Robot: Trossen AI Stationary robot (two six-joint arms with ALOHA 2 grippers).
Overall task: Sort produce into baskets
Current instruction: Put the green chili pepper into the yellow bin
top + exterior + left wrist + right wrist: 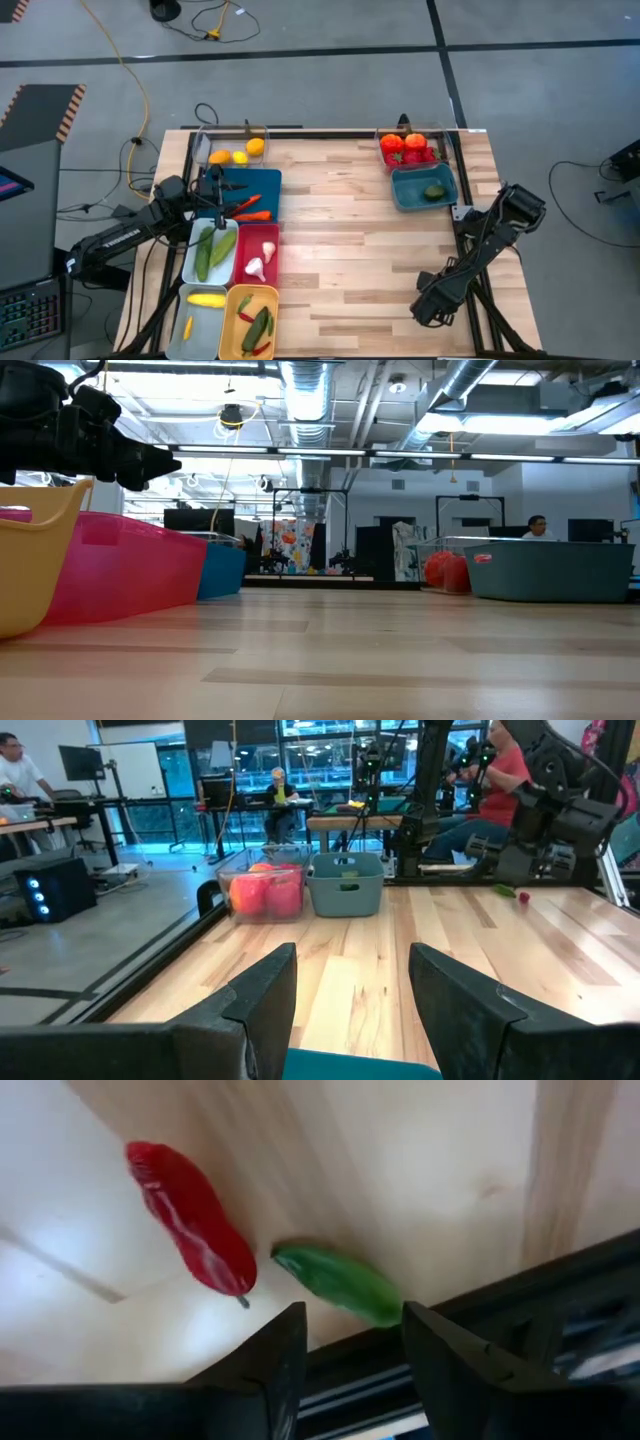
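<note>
Produce is mostly sorted already, seen from above: the pale wooden slatted desk (350, 250) carries a cluster of shallow plastic bins on the left, among them the dark blue bin (262, 184) with carrots, the red bin (247, 251) with garlic, the white bin (193, 262) with cucumbers and the yellow bin (238, 300) with chillies. At the far right sit the clear bin of red tomatoes (411, 150) and the teal bin (423, 189). The left tool (217, 196) hangs over the blue bin; the right tool (432, 305) is low at the desk's near right edge.

From desk height, only the yellow, pink-red and blue bin walls show on one side and the clear and teal bins on the other, with an arm overhead.

The left wrist camera shows that tool's fingers parted with nothing between them.

The right wrist camera shows its fingers parted too, empty, poised just short of a small glossy green chilli (340, 1283) lying on the wood right at the desk's edge rail, with a small red chilli (192, 1218) just beside it, barely apart. I'd say picking the green one cleanly means straddling its short axis, descending squarely and closing gently, so the red neighbour isn't nudged and neither rolls off the edge.
</note>
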